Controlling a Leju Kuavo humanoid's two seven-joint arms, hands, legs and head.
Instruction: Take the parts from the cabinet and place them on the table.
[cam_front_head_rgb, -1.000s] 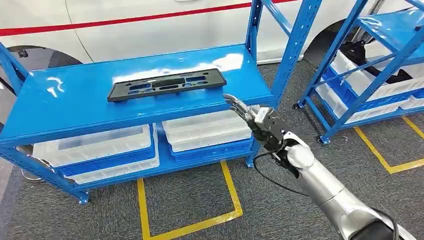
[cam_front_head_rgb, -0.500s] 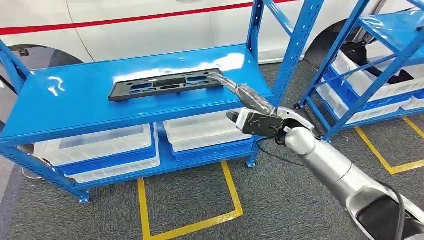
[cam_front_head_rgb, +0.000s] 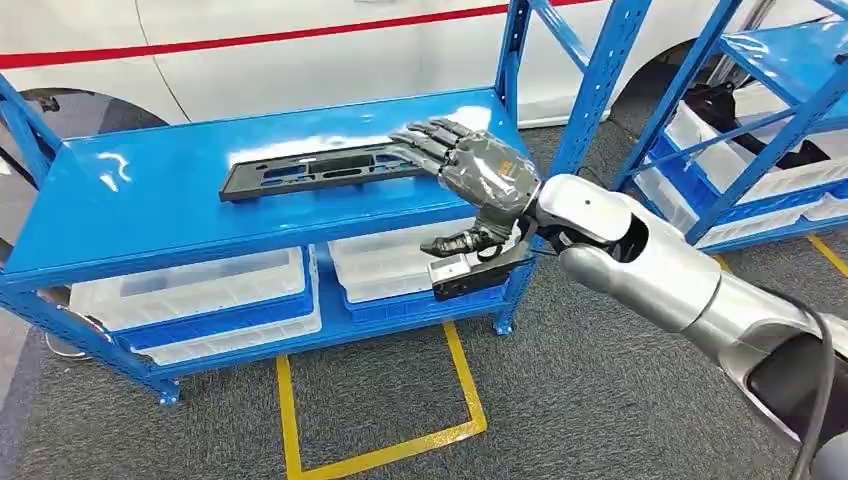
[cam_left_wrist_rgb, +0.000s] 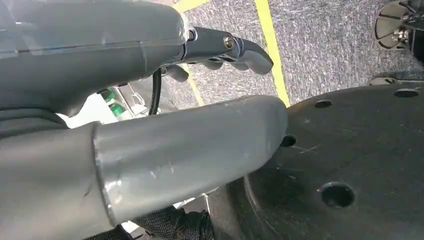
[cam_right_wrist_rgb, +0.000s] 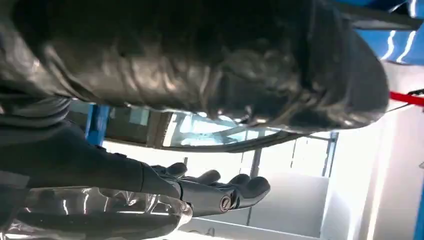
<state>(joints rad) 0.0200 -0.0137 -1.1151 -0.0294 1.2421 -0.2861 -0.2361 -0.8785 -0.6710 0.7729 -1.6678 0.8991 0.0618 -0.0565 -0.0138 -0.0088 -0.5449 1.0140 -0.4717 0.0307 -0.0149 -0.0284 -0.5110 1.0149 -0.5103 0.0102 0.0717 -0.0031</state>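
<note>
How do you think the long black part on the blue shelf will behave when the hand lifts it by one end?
The black part looks thin, flat and full of cut-outs, so probably light. Gripped at its end by the right hand, it may sag or swing. The glossy shelf suggests it slides easily.

A blue metal shelf rack stands on grey carpet. A long flat black plastic part lies on its top shelf. The robot's right hand reaches in from the right, fingers spread over the part's right end, thumb hanging below the shelf edge. White bins sit on the lower shelf.
</note>
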